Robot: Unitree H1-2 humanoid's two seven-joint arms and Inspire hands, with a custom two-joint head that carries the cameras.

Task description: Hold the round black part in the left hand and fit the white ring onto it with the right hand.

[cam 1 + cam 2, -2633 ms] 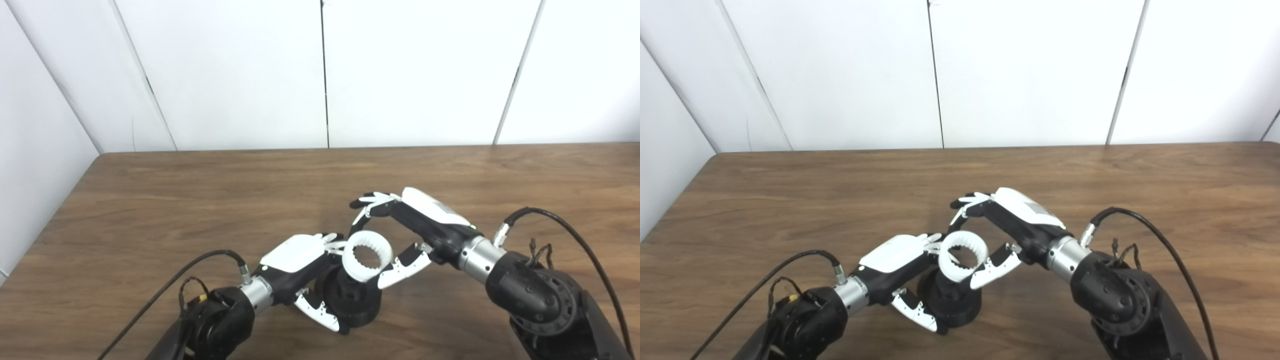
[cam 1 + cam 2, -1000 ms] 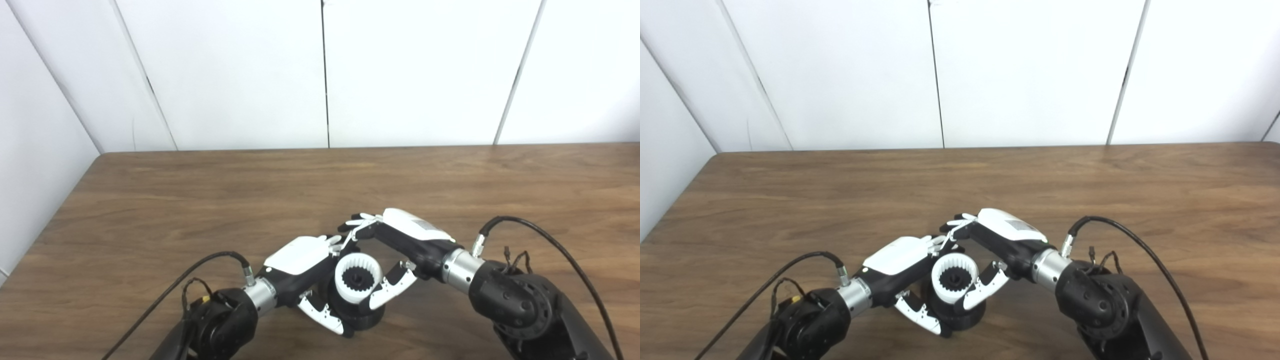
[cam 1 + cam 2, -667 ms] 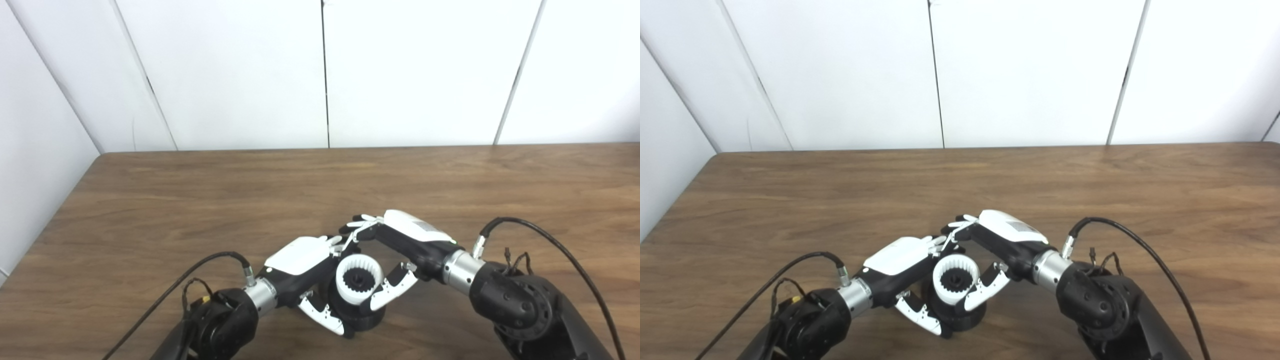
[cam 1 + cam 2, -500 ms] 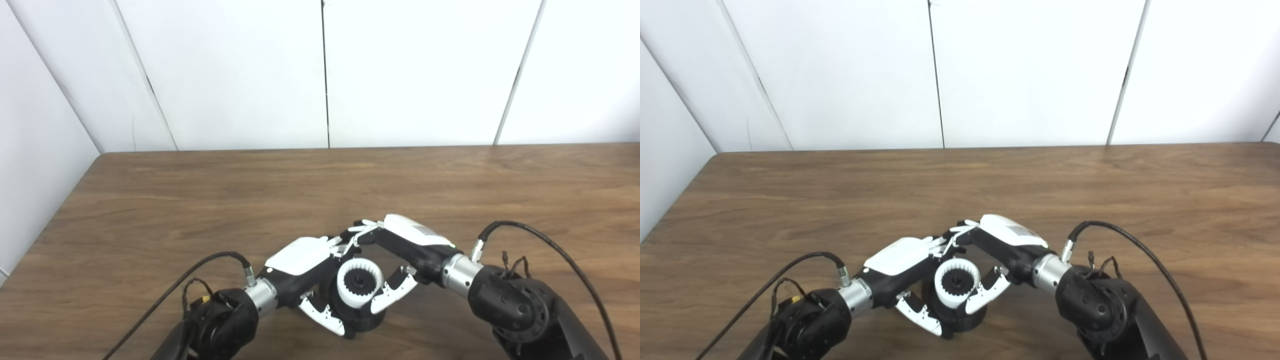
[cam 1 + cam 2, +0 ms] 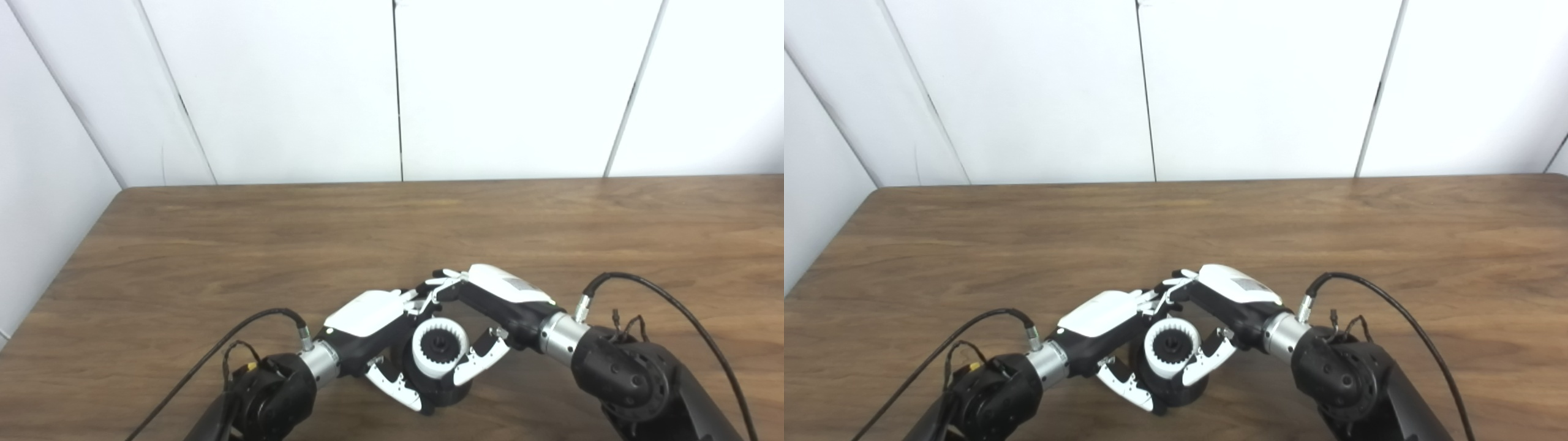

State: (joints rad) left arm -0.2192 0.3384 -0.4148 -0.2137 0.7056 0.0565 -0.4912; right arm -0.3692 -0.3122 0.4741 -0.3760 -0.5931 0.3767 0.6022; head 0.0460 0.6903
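Near the tabletop's (image 5: pixel 184 245) front edge, the left hand (image 5: pixel 367 318) clasps the round black part (image 5: pixel 442 392) steady, so the right hand (image 5: pixel 490 306), gripping the toothed white ring (image 5: pixel 440 352), can seat it over the hub.

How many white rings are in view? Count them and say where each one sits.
1. The white ring sits on top of the round black part, between the left hand and the right hand. No other shows.
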